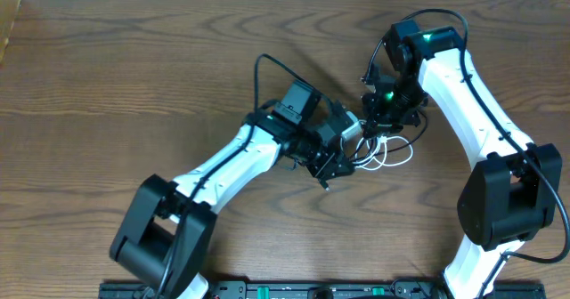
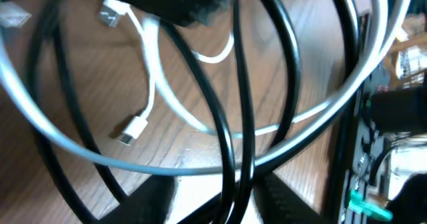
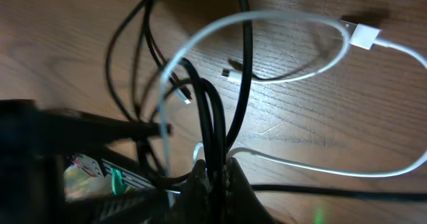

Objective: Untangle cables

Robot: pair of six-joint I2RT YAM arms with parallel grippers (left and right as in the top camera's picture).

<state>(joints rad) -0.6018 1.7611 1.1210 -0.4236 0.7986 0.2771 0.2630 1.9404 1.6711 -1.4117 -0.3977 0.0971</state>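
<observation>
The right claw (image 3: 217,184) pinches strands of the black cable (image 3: 243,51) over the middle of the surface (image 3: 373,117), with the white cable (image 3: 363,36) looped through them. The left claw (image 2: 223,201) has black strands between its fingers; I cannot tell whether it grips. It is best to seat that grip, then draw the claws apart slowly, watching the white loop

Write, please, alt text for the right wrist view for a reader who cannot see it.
The right gripper is shut on strands of black cable over a wooden table. A white cable loops across them, its plug lying at upper right.
</observation>
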